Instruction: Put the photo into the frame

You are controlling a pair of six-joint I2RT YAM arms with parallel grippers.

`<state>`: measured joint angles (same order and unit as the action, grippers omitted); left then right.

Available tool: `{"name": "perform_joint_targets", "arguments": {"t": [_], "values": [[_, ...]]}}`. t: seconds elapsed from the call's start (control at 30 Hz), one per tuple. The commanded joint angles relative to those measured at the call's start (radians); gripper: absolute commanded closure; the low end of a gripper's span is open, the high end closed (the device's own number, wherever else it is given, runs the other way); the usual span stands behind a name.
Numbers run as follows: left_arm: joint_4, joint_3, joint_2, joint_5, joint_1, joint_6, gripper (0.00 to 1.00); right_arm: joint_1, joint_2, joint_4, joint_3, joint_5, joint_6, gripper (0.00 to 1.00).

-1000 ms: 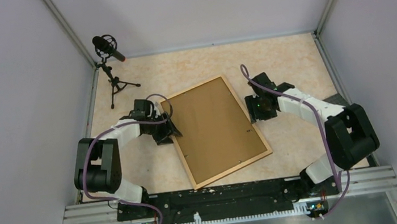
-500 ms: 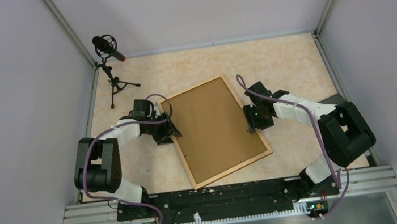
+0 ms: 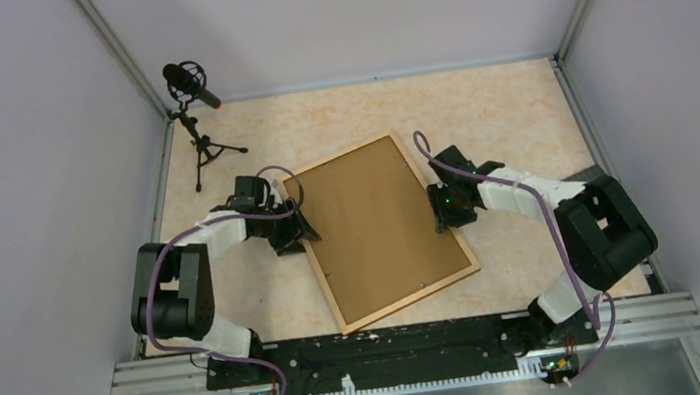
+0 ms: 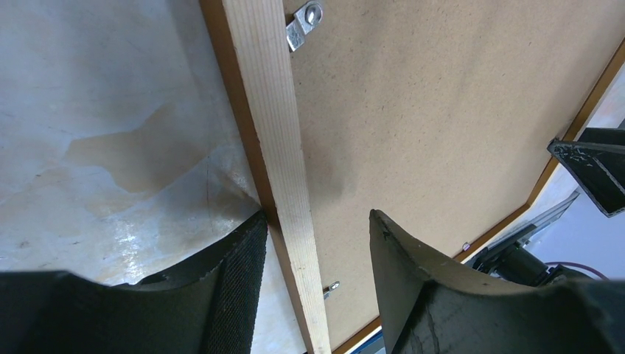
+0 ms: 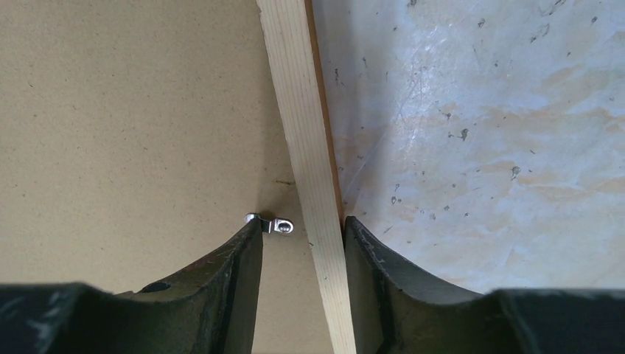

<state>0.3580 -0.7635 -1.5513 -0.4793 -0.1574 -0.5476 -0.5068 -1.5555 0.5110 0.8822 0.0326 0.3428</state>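
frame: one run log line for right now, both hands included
frame back up on table, backing board in it | left hand open astride left rail | right hand open astride right rail | photo not in view

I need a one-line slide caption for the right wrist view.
Right gripper open astride the frame rail, a metal clip beside one finger.

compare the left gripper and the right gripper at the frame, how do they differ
The left gripper straddles the left long rail of the frame; the right gripper straddles the opposite rail. The left gripper's jaws stand wider, with clear space beside the rail; the right gripper's sit closer around its rail. A metal tab lies at the right gripper's inner fingertip; none touches the left gripper's fingers. Both are open, neither clamped.
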Motion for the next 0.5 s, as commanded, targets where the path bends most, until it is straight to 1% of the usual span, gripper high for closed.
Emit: {"name": "perform_joint_targets", "arguments": {"t": [0.0,0.07,0.1,0.27,0.37,0.47], "values": [[-0.014,0.035,-0.019,0.042,0.001,0.025,0.41,-0.016,-0.027,-0.031,-0.022,0.052,0.022,0.60],[-0.011,0.035,-0.021,0.042,0.001,0.025,0.41,-0.017,-0.029,-0.030,-0.029,0.072,0.041,0.61],[-0.012,0.036,-0.020,0.041,0.001,0.025,0.41,-0.017,-0.029,-0.031,-0.032,0.083,0.051,0.64],[-0.017,0.036,-0.020,0.037,0.001,0.022,0.41,-0.020,-0.021,-0.067,-0.072,0.108,0.146,0.85],[-0.018,0.040,-0.015,0.035,0.001,0.020,0.41,-0.019,-0.002,-0.092,-0.104,0.158,0.223,1.00],[-0.019,0.042,-0.013,0.033,0.001,0.020,0.41,-0.019,0.027,-0.113,-0.132,0.219,0.302,1.00]]}}
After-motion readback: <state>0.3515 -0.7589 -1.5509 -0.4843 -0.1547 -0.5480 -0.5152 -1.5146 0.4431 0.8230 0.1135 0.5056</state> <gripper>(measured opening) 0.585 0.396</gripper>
